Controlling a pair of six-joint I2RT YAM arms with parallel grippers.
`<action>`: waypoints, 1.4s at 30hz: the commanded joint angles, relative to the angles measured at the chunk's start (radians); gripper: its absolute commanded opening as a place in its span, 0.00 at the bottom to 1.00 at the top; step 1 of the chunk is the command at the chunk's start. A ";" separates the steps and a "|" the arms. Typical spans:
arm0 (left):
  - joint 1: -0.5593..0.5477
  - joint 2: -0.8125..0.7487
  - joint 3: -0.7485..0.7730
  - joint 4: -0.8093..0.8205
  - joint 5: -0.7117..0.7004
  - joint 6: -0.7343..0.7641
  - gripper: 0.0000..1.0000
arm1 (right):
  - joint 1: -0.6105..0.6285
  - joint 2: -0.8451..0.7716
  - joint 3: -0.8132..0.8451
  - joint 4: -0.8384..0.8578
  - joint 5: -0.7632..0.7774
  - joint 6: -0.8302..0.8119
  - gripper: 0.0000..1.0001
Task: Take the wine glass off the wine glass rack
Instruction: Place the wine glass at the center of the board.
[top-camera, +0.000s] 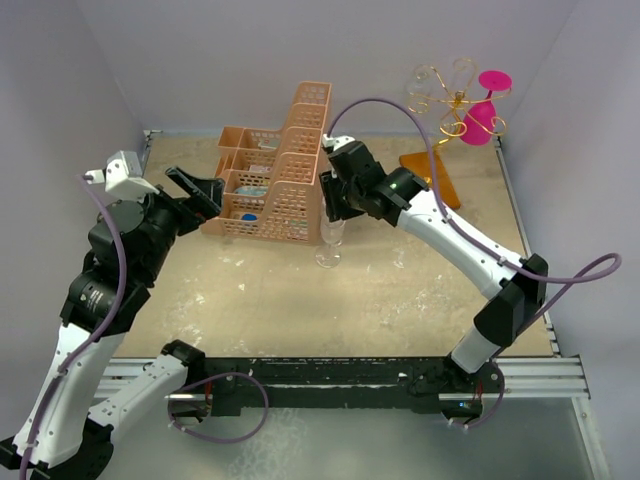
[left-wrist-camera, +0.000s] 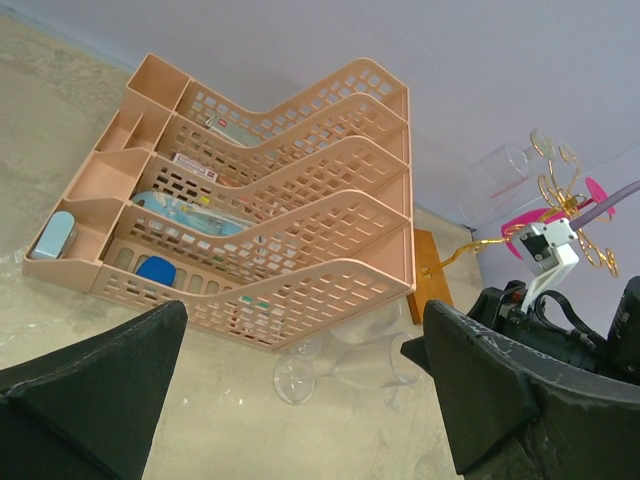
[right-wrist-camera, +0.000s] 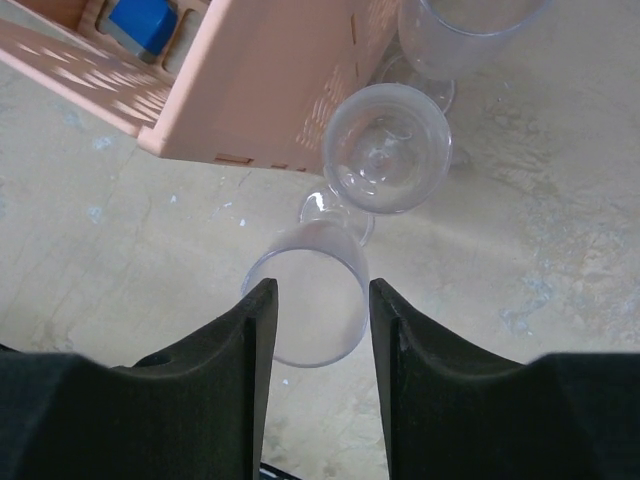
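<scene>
Three clear stems on table (top-camera: 420, 300) by one peach basket (top-camera: 290, 180): wine glass (right-wrist-camera: 305, 310) upright between right gripper (right-wrist-camera: 320, 290) fingers, wrist angled down, grip unclear; two spare glasses (right-wrist-camera: 388, 150) beyond. Wine glass rack (top-camera: 452, 100) far right, holding one pink glass (top-camera: 482, 118) and one hung clear glass (left-wrist-camera: 500, 170). Left gripper (left-wrist-camera: 305, 310) faces basket, spread wide, empty.
</scene>
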 joint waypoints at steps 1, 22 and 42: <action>0.007 0.005 0.025 0.022 0.013 0.025 0.99 | 0.000 -0.006 -0.018 0.043 0.014 -0.027 0.41; 0.006 0.016 0.017 0.030 0.031 0.005 0.99 | 0.000 -0.011 -0.073 0.083 -0.057 -0.084 0.13; 0.006 0.012 0.013 0.033 0.036 -0.001 0.99 | -0.036 0.003 0.031 -0.010 -0.089 -0.113 0.03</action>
